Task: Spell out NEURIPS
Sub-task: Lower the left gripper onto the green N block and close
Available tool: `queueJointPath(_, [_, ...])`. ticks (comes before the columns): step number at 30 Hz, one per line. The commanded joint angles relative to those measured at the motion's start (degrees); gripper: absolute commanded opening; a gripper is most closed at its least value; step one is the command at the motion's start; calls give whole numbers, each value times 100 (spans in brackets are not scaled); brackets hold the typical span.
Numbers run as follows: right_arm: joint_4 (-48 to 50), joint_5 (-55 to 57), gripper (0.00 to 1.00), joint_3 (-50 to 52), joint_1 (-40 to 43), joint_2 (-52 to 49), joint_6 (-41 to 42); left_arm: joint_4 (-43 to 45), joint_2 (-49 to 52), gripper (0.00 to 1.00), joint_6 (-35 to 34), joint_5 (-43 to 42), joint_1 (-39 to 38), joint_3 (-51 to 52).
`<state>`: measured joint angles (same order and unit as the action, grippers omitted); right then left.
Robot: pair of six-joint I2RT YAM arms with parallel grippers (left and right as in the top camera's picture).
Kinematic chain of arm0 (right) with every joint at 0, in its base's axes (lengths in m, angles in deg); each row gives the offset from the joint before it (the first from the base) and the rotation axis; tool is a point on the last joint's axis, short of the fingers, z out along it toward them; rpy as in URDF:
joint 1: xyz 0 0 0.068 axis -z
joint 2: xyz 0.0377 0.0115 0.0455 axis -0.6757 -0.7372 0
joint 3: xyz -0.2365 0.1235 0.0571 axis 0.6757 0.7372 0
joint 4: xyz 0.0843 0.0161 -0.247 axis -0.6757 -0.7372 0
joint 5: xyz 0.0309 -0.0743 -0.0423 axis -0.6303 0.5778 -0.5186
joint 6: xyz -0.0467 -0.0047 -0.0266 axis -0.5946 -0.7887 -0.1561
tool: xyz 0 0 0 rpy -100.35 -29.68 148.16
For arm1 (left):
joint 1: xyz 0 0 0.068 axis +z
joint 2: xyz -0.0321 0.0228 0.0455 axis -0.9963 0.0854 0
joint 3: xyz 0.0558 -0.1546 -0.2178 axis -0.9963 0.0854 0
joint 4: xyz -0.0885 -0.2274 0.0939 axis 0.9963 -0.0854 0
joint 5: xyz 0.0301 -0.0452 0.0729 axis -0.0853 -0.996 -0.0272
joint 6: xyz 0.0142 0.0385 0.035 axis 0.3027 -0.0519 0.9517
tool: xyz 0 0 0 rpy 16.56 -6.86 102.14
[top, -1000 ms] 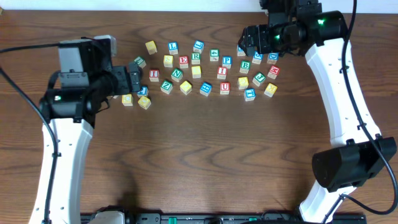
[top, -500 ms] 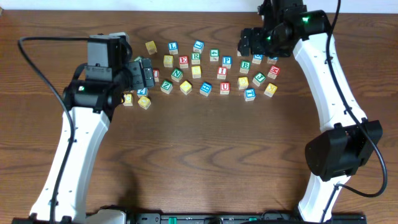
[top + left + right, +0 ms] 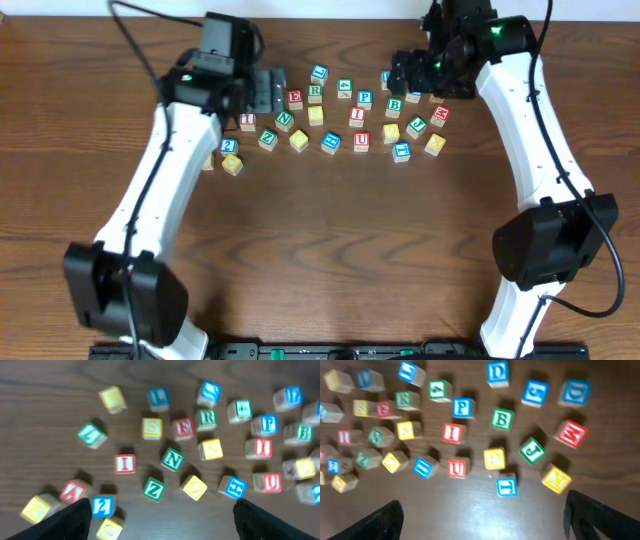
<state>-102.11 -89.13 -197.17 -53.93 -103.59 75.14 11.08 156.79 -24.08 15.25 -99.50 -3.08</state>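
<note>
2 tools hang fingers apart and empty, left tool (image 3: 161,506) and right tool (image 3: 484,502). Scattered on the worktop (image 3: 320,250) among other cubes: 1 green N (image 3: 172,459), 1 red E (image 3: 183,427), 1 red U (image 3: 267,481), 1 green R (image 3: 206,417), 1 blue P (image 3: 462,407), 2 red I cubes (image 3: 125,463) (image 3: 259,447), 2 yellow S cubes (image 3: 151,427) (image 3: 211,449).

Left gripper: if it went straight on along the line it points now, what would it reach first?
Most likely the green Z cube, which sits nearest the midline of the open left gripper. Its height is unclear, so it could touch bare table just short of that cube first.
</note>
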Motion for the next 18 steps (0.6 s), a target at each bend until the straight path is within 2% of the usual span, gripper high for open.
queueJointPath(1, [-149, 116, 99, -107, 35, 31, -81, 90, 407, 89, 629, 72, -203, -109])
queueJointPath(6, [-422, 179, 99, -107, 33, 31, -81, 487, 946, 84, 780, 68, -284, -109])
queueJointPath(13, [-713, 330, 99, -107, 28, 31, -81, 828, 1397, 63, 778, 15, -284, -109])
queueJointPath(18, [-748, 358, 99, -107, 28, 31, -81, 966, 1670, 63, 780, 11, -284, -107])
